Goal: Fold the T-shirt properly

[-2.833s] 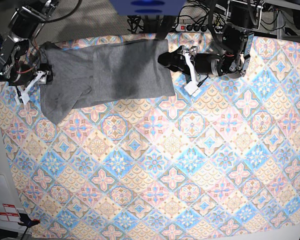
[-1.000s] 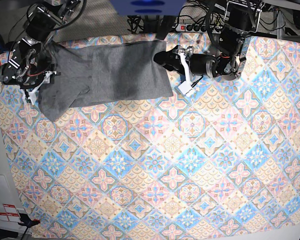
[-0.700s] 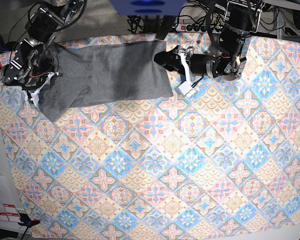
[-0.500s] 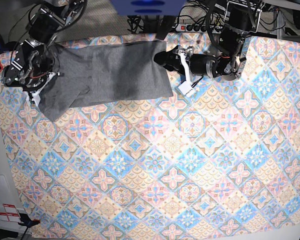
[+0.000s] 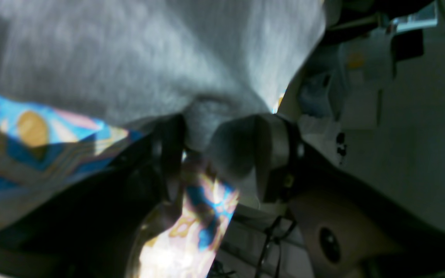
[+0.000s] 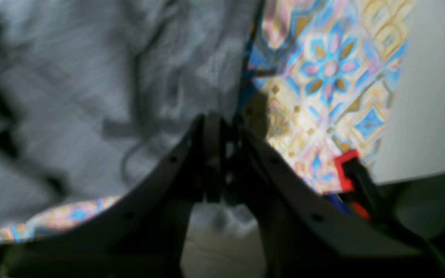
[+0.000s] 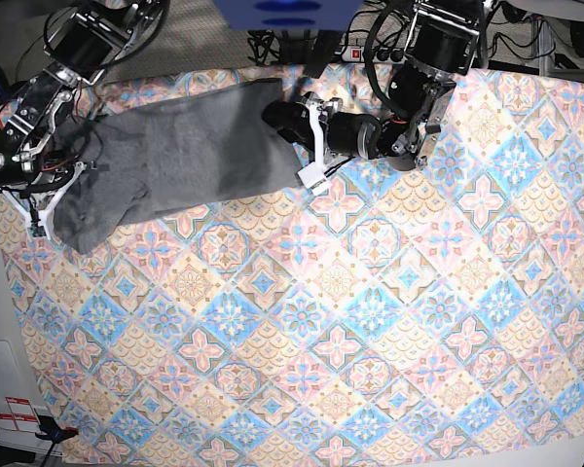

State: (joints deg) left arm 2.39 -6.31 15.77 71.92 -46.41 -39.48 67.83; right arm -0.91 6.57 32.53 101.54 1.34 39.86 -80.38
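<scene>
The grey T-shirt (image 7: 195, 146) lies spread at the back left of the tiled tablecloth (image 7: 370, 321), one sleeve trailing toward the front left. My left gripper (image 7: 300, 146) is at the shirt's right edge. In the left wrist view the shirt (image 5: 129, 50) draws to a bunch between the fingers (image 5: 269, 154), and this gripper (image 5: 211, 146) is part open around the cloth. At the shirt's left end is my right gripper (image 7: 39, 199). The right wrist view shows that gripper (image 6: 220, 123) with jaws pressed together on the shirt's (image 6: 72, 96) edge.
A power strip (image 7: 375, 53) and cables lie behind the table's back edge. A dark blue object (image 7: 287, 10) hangs over the back middle. A red clamp (image 6: 348, 173) grips the table edge near my right gripper. The tablecloth stretches to the front and right.
My right gripper has shut on the shirt's left end and pulled it left and forward. The left gripper has moved left along with the shirt's right edge.
</scene>
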